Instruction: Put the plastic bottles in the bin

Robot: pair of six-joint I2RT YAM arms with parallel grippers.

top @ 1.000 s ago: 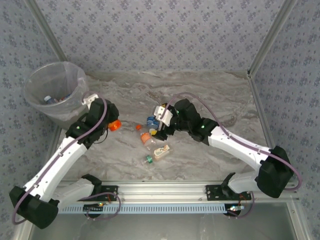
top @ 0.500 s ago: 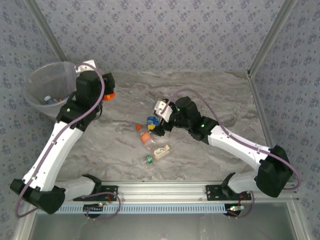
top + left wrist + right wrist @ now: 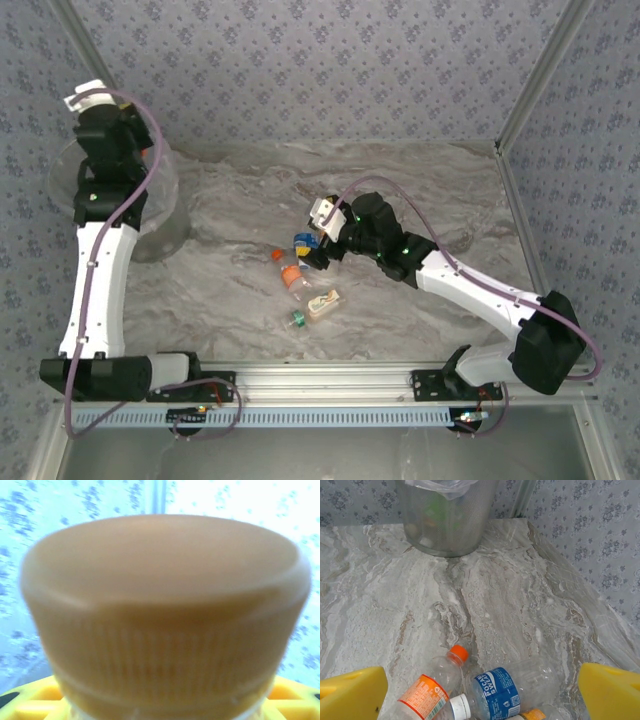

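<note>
one wide marble counter [image 3: 420, 180] carries everything. the bin [image 3: 447, 515] stands at its far left corner, and the left arm [image 3: 98, 260] is raised high above it, jaws part closed around an orange-capped bottle [image 3: 165, 605], placed there, i'd say, to drop it in. the right arm [image 3: 470, 285] hangs its jaws spread wide and empty over the loose bottles [image 3: 502, 687] lying mid-counter, likely lining up one to take.

Four loose bottles [image 3: 291, 276], one held bottle [image 3: 160, 605], one bin [image 3: 450, 530]

Grey marbled tabletop [image 3: 420, 180] enclosed by floral-patterned walls [image 3: 330, 60].
</note>
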